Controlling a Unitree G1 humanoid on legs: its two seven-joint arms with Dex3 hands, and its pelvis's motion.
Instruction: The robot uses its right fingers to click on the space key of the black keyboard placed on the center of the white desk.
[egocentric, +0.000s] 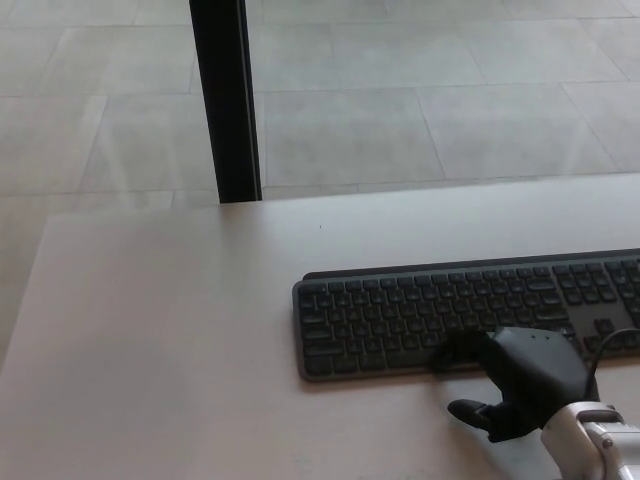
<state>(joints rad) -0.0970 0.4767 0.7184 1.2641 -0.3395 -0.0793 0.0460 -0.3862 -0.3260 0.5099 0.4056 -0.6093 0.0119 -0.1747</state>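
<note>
Reaching from the near right, the black right hand (520, 380) lays bunched fingers (455, 352), gripping nothing, onto the bottom row of the long black keyboard (400, 315), which runs left-right across the white bench (160, 330).

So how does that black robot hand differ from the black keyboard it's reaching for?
The keyboard is flat, long and rectangular, lying on the white desk; the right hand is rounded and bulky, rising above the keys. The keyboard is covered in many small keys, while the hand has a few thick fingers, reaching onto the bottom key row. Both are black.
</note>
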